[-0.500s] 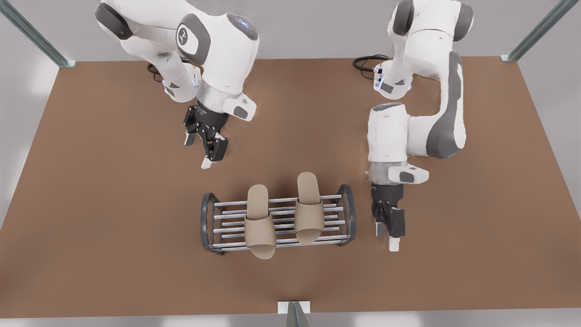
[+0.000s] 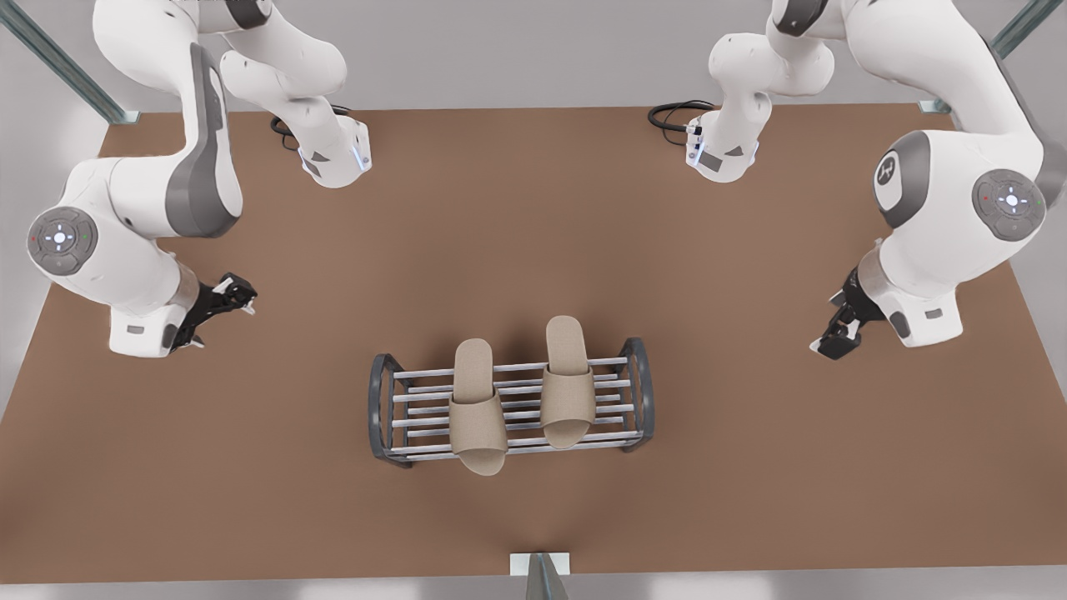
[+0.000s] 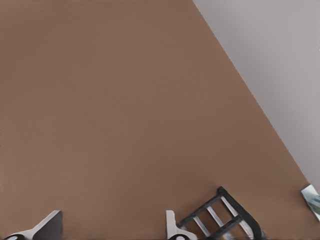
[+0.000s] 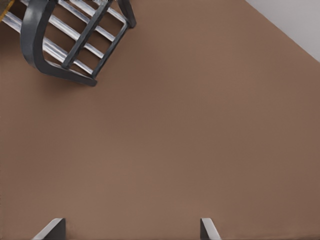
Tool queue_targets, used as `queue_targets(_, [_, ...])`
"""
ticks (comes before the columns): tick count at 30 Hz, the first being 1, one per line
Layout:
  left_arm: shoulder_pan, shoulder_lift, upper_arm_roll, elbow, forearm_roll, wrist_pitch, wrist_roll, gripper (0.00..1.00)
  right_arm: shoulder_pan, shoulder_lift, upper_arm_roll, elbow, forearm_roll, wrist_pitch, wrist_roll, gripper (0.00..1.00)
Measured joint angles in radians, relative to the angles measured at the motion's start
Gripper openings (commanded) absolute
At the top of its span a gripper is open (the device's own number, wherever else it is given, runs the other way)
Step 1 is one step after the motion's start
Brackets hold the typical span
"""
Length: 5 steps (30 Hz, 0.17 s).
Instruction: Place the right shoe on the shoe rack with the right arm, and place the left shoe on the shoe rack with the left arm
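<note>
Since both beige slippers [image 2: 478,408] already lie across the shoe rack [image 2: 382,408] on the desk [image 2: 750,500], I judge placing done; left claw [image 3: 112,227] and right claw [image 4: 132,227] hang released, well off the rack's ends; next, I'd only park them.

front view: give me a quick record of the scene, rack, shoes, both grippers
shoe rack: upright, mid-table
slipper on the front view's left: on the rack, toe overhanging its near bar
slipper on the front view's right: on the rack, beside the other
left gripper: open, empty, over bare table, near a rack end
right gripper: open, empty, over bare table
</note>
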Motion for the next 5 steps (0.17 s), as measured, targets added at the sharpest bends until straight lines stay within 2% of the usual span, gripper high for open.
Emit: queue_targets(5, [0.022, -0.009, -0.007, -0.005, 0.008, -0.037, 0.278, 1.0, 0.004, 0.006, 0.0, -0.001, 0.003, -0.011, 0.16, 1.0])
